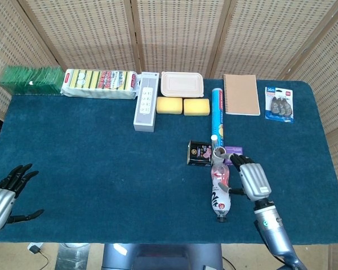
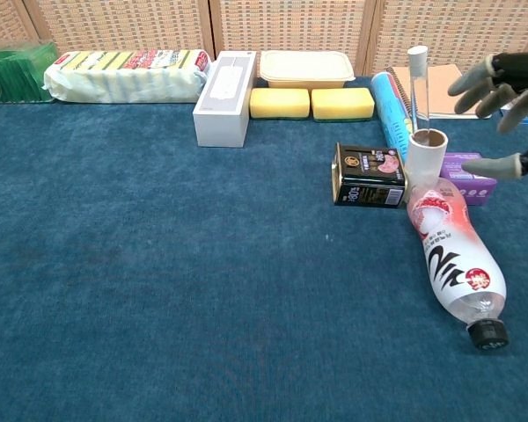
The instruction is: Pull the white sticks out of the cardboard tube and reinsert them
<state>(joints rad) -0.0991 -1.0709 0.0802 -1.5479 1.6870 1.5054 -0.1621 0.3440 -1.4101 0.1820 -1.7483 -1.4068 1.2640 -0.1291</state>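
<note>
A short white cardboard tube stands upright between a black tin and a purple box, also seen in the head view as the tube. One white stick rises out of its mouth, tall and upright. My right hand hovers just right of the tube with its fingers spread, holding nothing; from the head camera this right hand lies beside the bottle. My left hand hovers open over the table's near left corner, far from the tube.
A plastic bottle lies on its side in front of the tube. A black tin and purple box flank the tube. A blue roll, notebook, sponges, power strip and lunchbox line the back.
</note>
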